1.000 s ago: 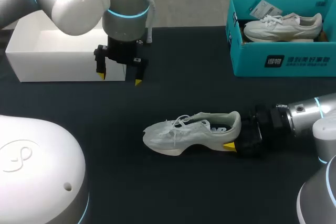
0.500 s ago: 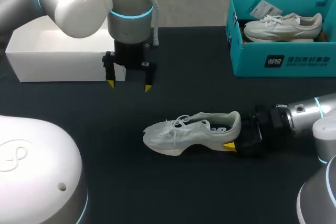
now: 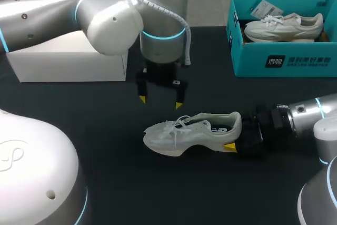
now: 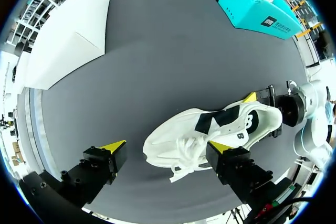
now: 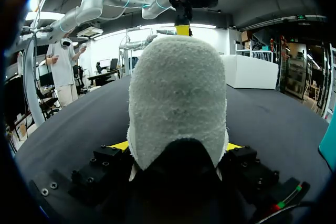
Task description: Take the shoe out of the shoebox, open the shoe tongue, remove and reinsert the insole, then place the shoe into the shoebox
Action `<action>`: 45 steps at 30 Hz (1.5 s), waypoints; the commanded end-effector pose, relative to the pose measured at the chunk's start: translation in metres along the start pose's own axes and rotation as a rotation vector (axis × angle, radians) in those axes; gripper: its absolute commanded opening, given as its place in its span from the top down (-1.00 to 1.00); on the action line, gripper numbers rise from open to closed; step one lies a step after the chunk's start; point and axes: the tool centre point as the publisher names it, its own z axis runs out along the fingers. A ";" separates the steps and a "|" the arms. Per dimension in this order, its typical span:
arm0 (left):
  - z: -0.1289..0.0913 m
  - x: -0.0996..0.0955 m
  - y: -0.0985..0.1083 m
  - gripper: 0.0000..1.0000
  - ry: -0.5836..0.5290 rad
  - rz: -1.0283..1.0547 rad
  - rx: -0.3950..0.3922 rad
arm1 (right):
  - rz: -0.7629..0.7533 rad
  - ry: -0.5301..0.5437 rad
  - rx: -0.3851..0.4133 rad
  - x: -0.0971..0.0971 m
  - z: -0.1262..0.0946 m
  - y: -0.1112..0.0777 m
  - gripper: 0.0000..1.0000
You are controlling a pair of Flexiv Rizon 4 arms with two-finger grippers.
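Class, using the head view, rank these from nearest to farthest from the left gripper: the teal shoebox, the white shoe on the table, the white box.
1. white shoe, mid-table, just beneath the left gripper.
2. white box, at the table's left rear.
3. teal shoebox, at the table's right rear.

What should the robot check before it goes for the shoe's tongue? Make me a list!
1. Is the shoe lying on the table: ok.
2. Do the right jaws clamp the heel from both sides: ok.
3. Are the left jaws wide open: ok.
4. Are the left jaws centred over the laces: not ok, the laces sit close to one finger.
5. Is the tongue already open: cannot tell.
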 end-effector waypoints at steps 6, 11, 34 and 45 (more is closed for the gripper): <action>0.001 0.056 0.000 -1.00 -0.006 0.015 0.002 | 0.001 0.000 0.006 0.000 0.003 -0.003 1.00; 0.003 0.078 0.001 -1.00 -0.001 0.050 0.015 | 0.001 0.000 0.006 0.000 0.003 -0.003 1.00; 0.043 0.128 -0.026 -1.00 -0.003 0.206 0.063 | 0.001 0.000 0.006 0.000 0.003 -0.003 1.00; 0.064 0.124 -0.027 -1.00 -0.027 0.265 0.036 | 0.001 0.000 0.006 0.000 0.003 -0.003 1.00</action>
